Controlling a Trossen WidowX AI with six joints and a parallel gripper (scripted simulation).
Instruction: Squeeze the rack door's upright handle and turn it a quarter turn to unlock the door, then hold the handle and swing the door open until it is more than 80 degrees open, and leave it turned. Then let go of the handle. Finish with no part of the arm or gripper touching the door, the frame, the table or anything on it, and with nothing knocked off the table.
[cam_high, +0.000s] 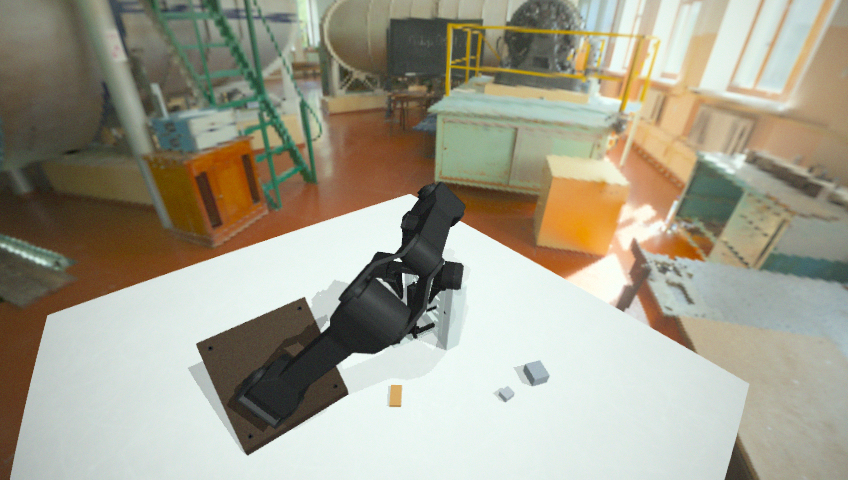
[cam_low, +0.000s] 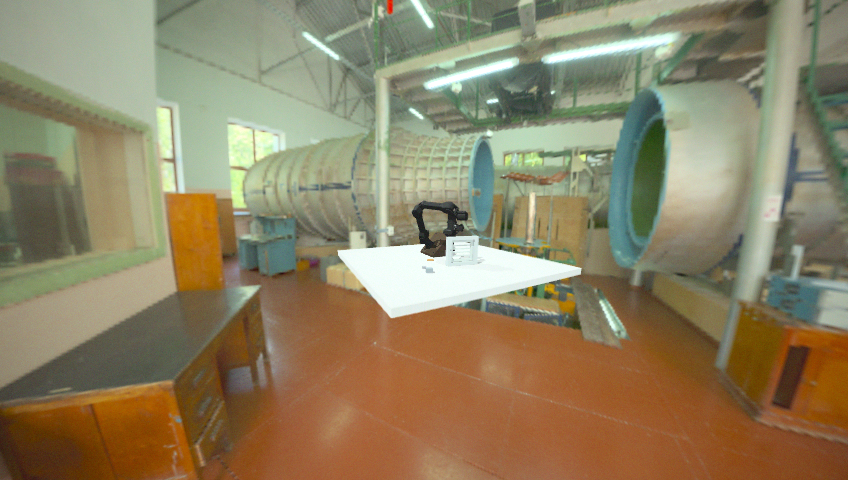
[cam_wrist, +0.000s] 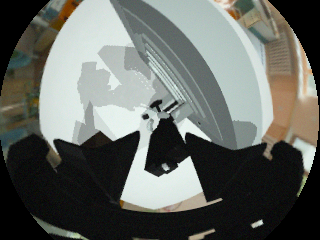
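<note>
The pale grey rack frame (cam_high: 453, 324) (cam_low: 449, 252) (cam_wrist: 202, 70) stands upright on the white table. The slatted door (cam_low: 462, 252) (cam_wrist: 167, 77) looks in line with it; no swing gap shows. My gripper (cam_high: 416, 294) (cam_low: 454, 233) (cam_wrist: 163, 135) points down on the robot-base side of the rack. Its fingers are open. In the wrist view a black upright shape, apparently the handle (cam_wrist: 167, 142), shows between the fingers without visible contact on either side. Its turn angle and the fingertips' height against it cannot be told. The arm hides much of the door in the top view.
An orange block (cam_high: 395, 395) (cam_low: 430, 259) lies between the base plate and two grey blocks. The larger grey block (cam_high: 536, 372) and smaller grey block (cam_high: 505, 393) lie together. The brown base plate (cam_high: 297, 324) is beside the rack. The table (cam_high: 178, 279) (cam_low: 392, 297) carries them all.
</note>
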